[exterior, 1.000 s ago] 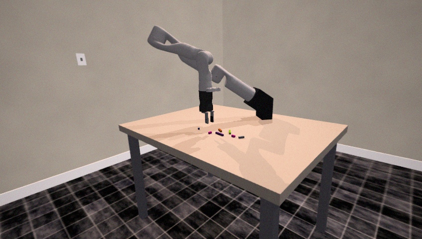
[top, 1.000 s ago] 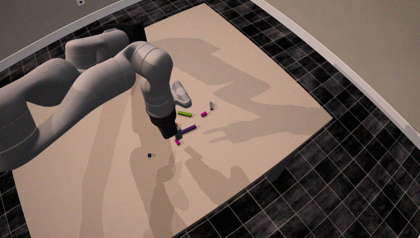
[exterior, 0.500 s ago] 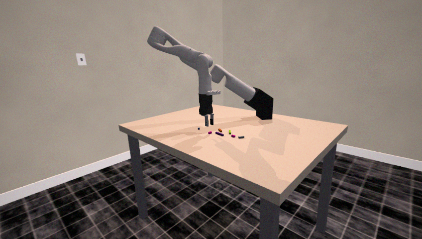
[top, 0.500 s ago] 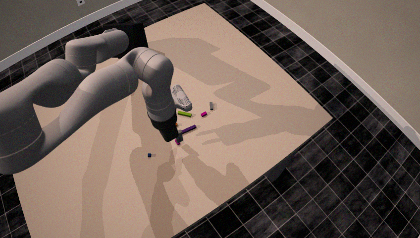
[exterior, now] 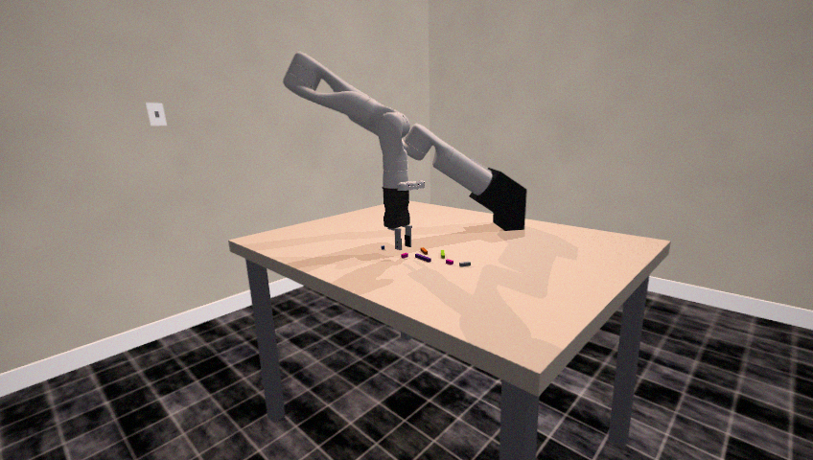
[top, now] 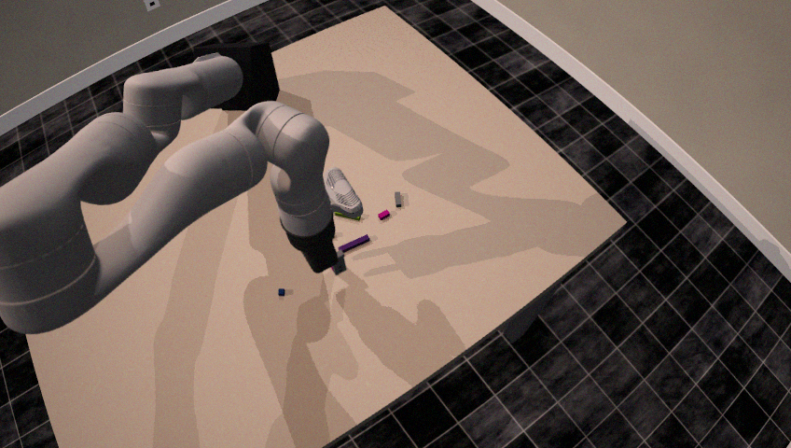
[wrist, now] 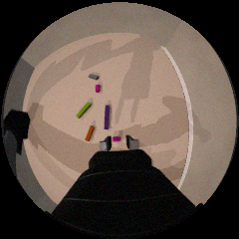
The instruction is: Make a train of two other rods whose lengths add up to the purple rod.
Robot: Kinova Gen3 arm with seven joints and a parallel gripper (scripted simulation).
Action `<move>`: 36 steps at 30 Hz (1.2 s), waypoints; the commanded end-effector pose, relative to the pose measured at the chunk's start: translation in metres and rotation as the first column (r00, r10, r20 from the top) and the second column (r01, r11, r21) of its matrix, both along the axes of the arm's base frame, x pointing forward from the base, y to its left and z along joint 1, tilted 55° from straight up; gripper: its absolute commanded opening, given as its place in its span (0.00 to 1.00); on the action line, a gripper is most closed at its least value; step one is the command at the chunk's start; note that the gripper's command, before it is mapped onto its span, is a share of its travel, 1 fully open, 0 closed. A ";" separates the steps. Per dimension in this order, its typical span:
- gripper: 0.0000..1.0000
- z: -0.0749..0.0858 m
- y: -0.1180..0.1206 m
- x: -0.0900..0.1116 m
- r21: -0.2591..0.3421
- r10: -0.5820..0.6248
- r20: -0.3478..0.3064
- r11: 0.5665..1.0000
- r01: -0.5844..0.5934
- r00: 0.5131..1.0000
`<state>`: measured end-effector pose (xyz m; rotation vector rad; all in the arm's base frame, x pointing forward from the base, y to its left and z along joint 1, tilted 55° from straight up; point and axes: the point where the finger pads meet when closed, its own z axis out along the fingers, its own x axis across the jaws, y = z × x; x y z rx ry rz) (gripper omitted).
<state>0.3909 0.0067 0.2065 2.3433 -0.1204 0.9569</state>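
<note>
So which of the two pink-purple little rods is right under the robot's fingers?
The magenta rod by the purple rod's near end. It shows between the open gripper's fingertips. The other magenta rod lies far off, beside the grey rod.

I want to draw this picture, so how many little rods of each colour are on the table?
Magenta: 2, one by the gripper, one farther off
Purple: 1
Lime: 1
Orange: 1
Grey: 1
Blue: 1
Total: 7 rods
</note>
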 end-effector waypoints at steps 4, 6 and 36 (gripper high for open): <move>0.70 -0.005 -0.005 0.004 0.006 -0.008 0.002 1.000 0.008 1.000; 0.70 -0.006 -0.006 0.005 0.007 -0.008 0.002 1.000 0.008 1.000; 0.70 -0.008 -0.007 0.006 0.007 -0.008 0.002 1.000 0.008 1.000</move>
